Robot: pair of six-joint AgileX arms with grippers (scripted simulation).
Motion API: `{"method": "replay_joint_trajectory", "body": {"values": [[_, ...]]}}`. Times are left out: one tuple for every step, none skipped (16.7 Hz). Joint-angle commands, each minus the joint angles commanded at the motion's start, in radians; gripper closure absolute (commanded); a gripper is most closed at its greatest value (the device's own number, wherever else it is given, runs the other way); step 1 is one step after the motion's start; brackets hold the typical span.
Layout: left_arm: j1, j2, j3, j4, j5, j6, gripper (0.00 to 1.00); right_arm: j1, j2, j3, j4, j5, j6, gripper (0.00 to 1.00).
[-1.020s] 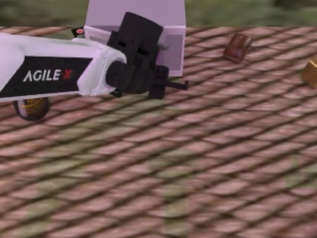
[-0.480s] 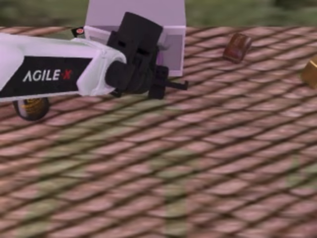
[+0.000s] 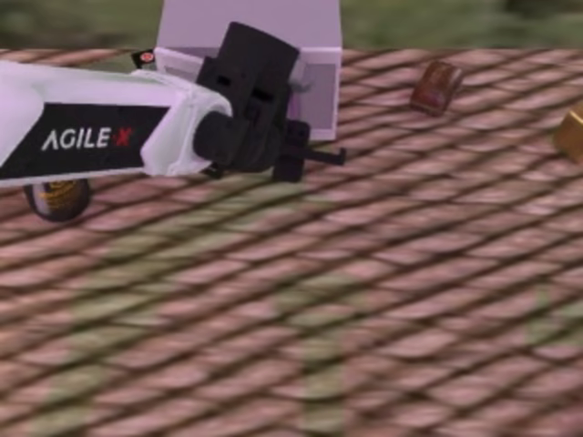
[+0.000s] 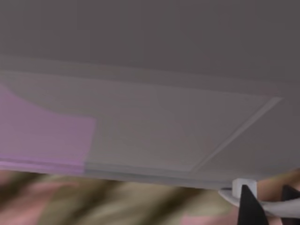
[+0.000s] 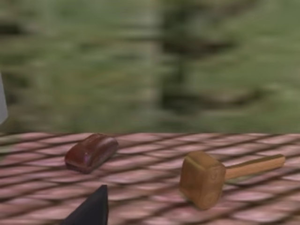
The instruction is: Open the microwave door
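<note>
Left gripper (image 3: 290, 137) pressed up against the microwave (image 3: 248, 36) at the table's far edge, left of centre.

Microwave door (image 4: 154, 126) filling the left wrist view, silver handle (image 4: 253, 199) right at a dark fingertip (image 4: 247, 206); finger spread impossible to tell. Right arm out of the top view, one dark fingertip (image 5: 91, 208) over the table (image 3: 364, 300) near a brown block (image 5: 90, 152) and wooden mallet (image 5: 211, 177).

Setting: rendered simulation tabletop
Surface: table (image 3: 383, 300) textured like reddish roof tiles
Props: microwave (image 3: 264, 27), wooden mallet (image 5: 220, 176)
Backdrop: blurred green
</note>
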Motion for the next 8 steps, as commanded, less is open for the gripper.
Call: {"method": "replay_joint_trajectory", "body": {"values": [[0.0,0.0,0.0,0.0,0.0,0.0,1.0,0.0,0.0,0.0,0.0,0.0,0.0,0.0],[0.0,0.0,0.0,0.0,0.0,0.0,1.0,0.0,0.0,0.0,0.0,0.0,0.0,0.0],[-0.009,0.002,0.004,-0.001,0.008,-0.006,1.0,0.0,0.0,0.0,0.0,0.0,0.0,0.0],[-0.007,0.001,0.0,0.0,0.01,-0.003,1.0,0.0,0.0,0.0,0.0,0.0,0.0,0.0],[-0.003,-0.004,-0.009,0.002,0.015,0.007,1.0,0.0,0.0,0.0,0.0,0.0,0.0,0.0],[0.001,-0.011,-0.017,0.007,0.021,0.017,1.0,0.0,0.0,0.0,0.0,0.0,0.0,0.0],[0.006,-0.018,-0.024,0.013,0.028,0.026,1.0,0.0,0.0,0.0,0.0,0.0,0.0,0.0],[0.009,-0.025,-0.033,0.018,0.035,0.038,1.0,0.0,0.0,0.0,0.0,0.0,0.0,0.0]]}}
